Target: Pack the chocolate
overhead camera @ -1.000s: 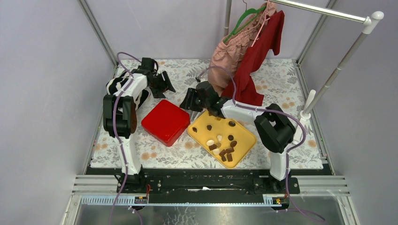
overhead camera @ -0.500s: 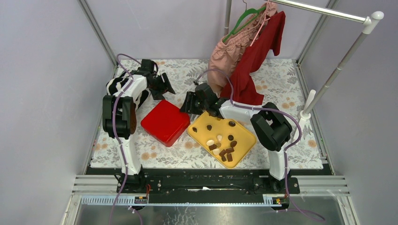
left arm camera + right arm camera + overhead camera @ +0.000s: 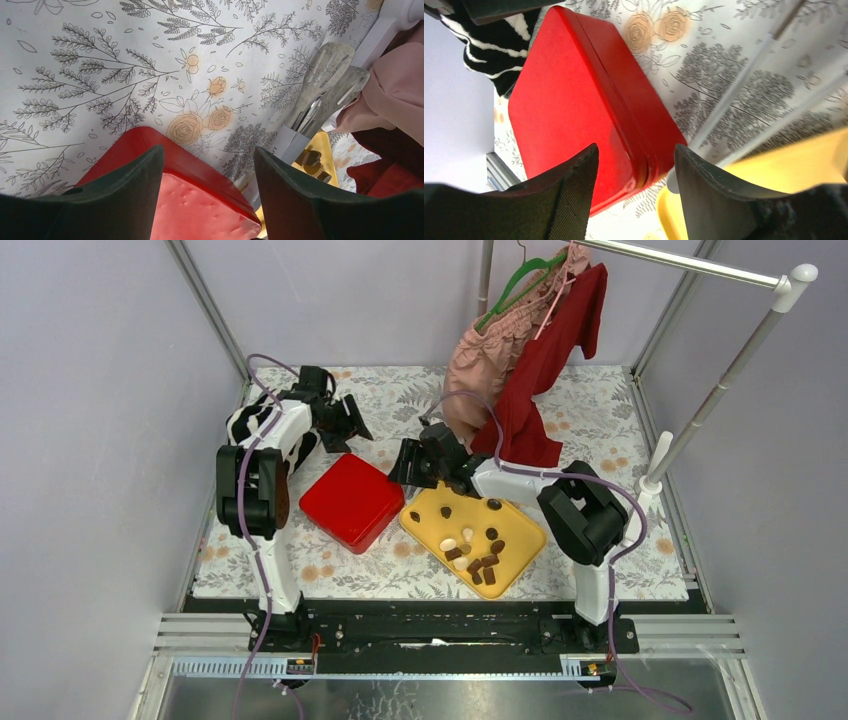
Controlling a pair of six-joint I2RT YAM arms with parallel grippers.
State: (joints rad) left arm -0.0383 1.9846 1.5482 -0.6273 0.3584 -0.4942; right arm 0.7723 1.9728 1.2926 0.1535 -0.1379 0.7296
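Because the red box is closed, with its lid seated on the base, I judge that the step in hand is to open it before any piece can go in. All the chocolate lies on the yellow tray, right of the box in the lower middle of the top view. Most pieces are gathered toward the tray's lower corner.

The left gripper hangs by the upper corner of the box, jaws wide and nothing between them. The right gripper hangs where box and tray come near each other, jaws also apart and empty.

To do it well, one gripper should hold the base while the other catches the lid just at the seam, seen as a thin line in the right wrist view, and lifts straight up. A tilted pull could drag the box against the tray. What looks like metal tongs lies close by, at the right of the left wrist view, and should not be bumped.
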